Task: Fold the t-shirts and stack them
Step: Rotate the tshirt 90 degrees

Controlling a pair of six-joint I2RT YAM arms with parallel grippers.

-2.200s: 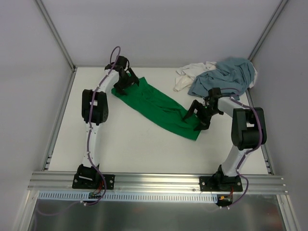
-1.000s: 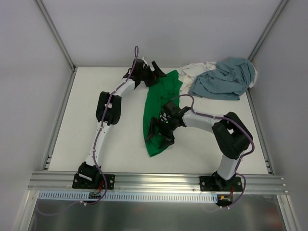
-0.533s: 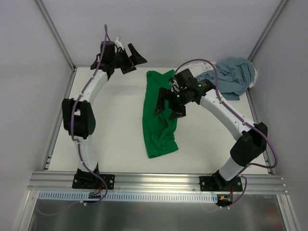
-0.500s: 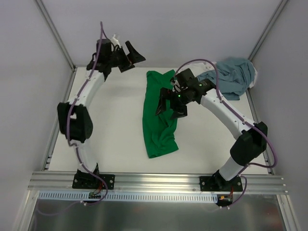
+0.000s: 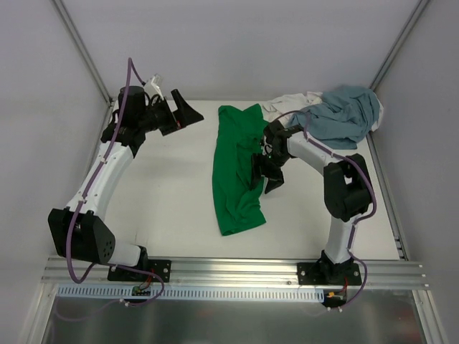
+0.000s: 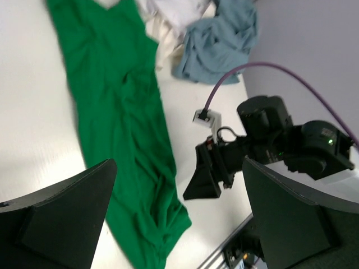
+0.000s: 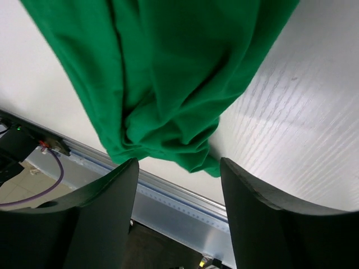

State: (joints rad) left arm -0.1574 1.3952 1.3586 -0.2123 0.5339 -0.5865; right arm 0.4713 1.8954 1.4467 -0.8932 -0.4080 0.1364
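Observation:
The green t-shirt (image 5: 237, 168) lies bunched in a long strip down the middle of the table, collar end at the back. My right gripper (image 5: 267, 172) hangs low at its right edge, jaws open and empty; the right wrist view shows the creased green t-shirt (image 7: 168, 73) just past the right gripper (image 7: 179, 213). My left gripper (image 5: 183, 115) is raised at the back left, open and empty, well clear of the cloth. From the left gripper (image 6: 179, 224) I look down on the green t-shirt (image 6: 112, 112). The grey-blue t-shirt (image 5: 344, 115) and white t-shirt (image 5: 287, 107) lie heaped at the back right.
An aluminium rail (image 5: 237, 271) runs along the table's near edge and shows in the right wrist view as well, rail (image 7: 185, 202). Grey walls and slanted frame posts close in the back and sides. Bare white tabletop (image 5: 165, 193) lies left of the green shirt.
The left arm has swung left and back, away from the green shirt. The right gripper has come up a little and nearer, to the shirt's right edge, with its jaws narrower. The shirt has gone from a slant to a long strip down the middle.

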